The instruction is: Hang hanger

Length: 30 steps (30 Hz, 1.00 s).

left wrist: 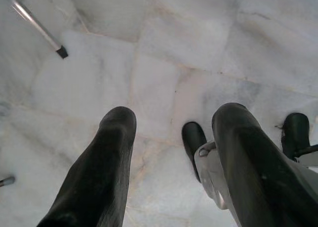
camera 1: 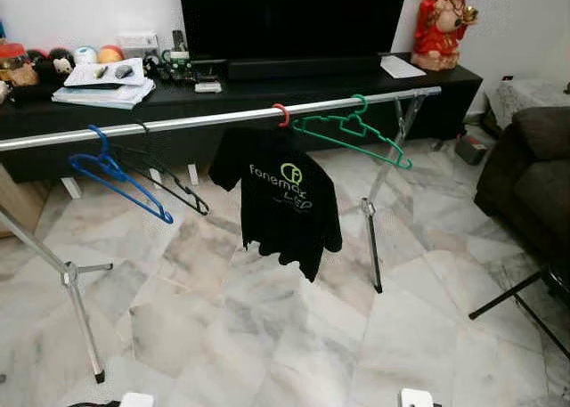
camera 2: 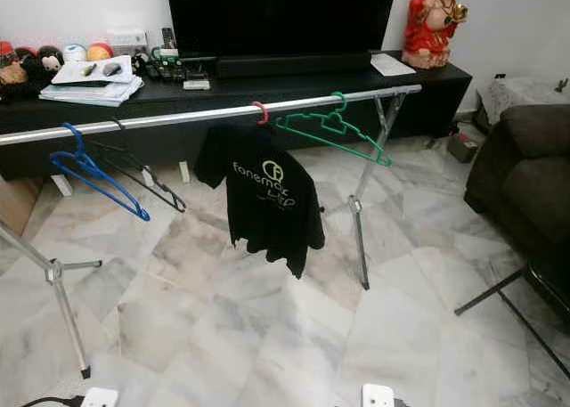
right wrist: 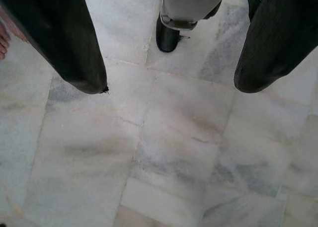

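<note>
On the silver rail (camera 1: 223, 118) we see a green hanger (camera 1: 354, 133), a blue hanger (camera 1: 111, 171), a black hanger (camera 1: 169, 183) and a black T-shirt (camera 1: 278, 198). Our left gripper (left wrist: 174, 118) and right gripper (right wrist: 171, 85) hang over the marble floor (right wrist: 164, 152), fingers apart, holding nothing.

Green hanger (camera 1: 352, 129) hooked on the silver rail (camera 1: 178, 122) near its right end, tilted. Blue hanger (camera 1: 114, 175) and black hanger (camera 1: 169, 183) hang at the left, slanting.
</note>
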Tool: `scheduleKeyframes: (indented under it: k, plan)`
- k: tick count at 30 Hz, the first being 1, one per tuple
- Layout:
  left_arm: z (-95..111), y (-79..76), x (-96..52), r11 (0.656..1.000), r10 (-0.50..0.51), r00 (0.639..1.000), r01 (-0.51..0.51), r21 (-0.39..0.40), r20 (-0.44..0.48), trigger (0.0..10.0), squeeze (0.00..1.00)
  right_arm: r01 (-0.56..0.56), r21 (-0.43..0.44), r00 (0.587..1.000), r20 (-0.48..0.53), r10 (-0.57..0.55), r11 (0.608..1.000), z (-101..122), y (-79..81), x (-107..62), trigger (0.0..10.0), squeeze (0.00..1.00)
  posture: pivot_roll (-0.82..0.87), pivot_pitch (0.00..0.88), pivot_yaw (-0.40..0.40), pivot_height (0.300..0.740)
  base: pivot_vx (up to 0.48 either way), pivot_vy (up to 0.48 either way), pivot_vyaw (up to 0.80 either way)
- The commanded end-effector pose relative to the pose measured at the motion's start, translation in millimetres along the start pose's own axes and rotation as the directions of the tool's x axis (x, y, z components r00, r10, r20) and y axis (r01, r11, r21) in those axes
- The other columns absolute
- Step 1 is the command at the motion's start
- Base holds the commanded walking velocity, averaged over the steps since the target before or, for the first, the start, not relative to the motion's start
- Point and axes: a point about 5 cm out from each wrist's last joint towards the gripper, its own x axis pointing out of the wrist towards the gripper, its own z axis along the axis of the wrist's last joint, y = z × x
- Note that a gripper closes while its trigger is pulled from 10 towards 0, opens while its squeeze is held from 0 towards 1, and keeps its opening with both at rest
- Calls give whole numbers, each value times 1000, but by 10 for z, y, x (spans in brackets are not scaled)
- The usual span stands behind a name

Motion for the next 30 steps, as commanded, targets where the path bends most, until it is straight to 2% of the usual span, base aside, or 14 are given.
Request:
scheduleKeyframes:
  k: [1,5,14,30]
  plan:
    - [-18,-1,-1,1000,2,1000,-2,12,-11,10000,0,4,4,1000,-4,-4,1000,-6,-11,-2,10000,0,-28,92,-44,740,382,0,0]
    - [-26,-45,4,1000,-6,1000,6,5,-18,10000,0,1,4,1000,-4,-1,1000,-4,-9,-1,10000,0,-33,94,-45,740,391,0,0]
    - [-53,-21,-7,1000,-8,1000,8,2,-21,10000,0,7,4,1000,-8,-7,1000,-13,-11,-3,10000,0,-37,95,-42,740,411,0,0]
    - [-129,-43,-15,1000,-19,997,20,9,-74,10000,0,8,-1,1000,-9,-8,1000,-13,-3,-1,10000,0,-38,89,-37,740,0,0,0]
